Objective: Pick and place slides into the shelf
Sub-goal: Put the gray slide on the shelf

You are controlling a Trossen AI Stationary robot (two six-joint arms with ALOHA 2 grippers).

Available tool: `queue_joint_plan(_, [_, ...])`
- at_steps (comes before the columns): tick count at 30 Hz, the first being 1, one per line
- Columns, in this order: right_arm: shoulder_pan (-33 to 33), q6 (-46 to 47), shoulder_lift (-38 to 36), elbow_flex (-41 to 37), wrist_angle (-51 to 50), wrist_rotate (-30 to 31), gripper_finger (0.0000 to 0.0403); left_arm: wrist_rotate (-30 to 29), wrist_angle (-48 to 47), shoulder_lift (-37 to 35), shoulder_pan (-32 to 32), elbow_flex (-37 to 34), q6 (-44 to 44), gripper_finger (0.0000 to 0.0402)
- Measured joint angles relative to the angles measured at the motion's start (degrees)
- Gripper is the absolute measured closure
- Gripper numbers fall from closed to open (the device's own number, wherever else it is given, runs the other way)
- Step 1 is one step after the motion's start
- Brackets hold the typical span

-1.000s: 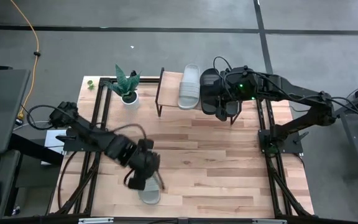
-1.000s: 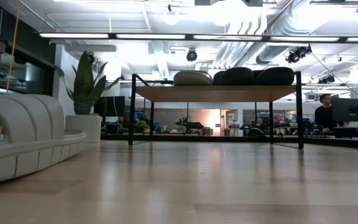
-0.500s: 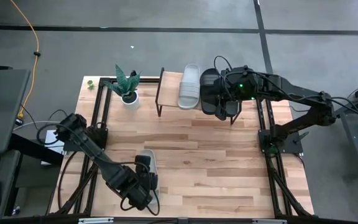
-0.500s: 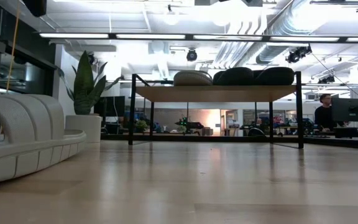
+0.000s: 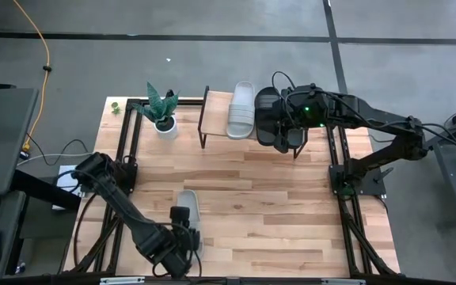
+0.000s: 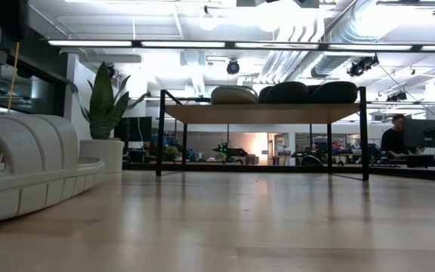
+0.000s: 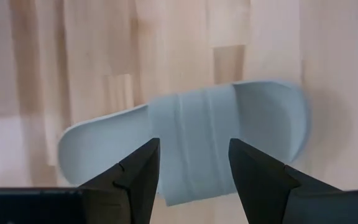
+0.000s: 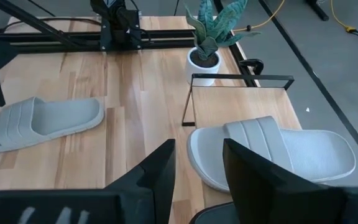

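Left hand (image 7: 193, 171), fingers apart, had swung down over the last grey slide (image 7: 185, 149) on the surface, readying a grasp.

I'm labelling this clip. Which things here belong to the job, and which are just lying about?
Job:
grey slide on the table, under the open left claw
grey slide and black slides on the shelf
open right claw

Lying about:
potted plant
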Motion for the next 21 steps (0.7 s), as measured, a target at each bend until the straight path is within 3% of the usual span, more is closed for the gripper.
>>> queue_joint_plan(13, [-2.85,-0.02,0.00,0.00,-0.10,-0.62,0.0276,-0.53,6.62,0.95,-5.10,0.03,-4.74,0.0220])
queue_joint_plan(21, [-3.02,1.39,0.00,0.00,-0.27,-0.77,0.0276,1.52,7.82,6.19,-5.42,0.02,-5.65,0.0220])
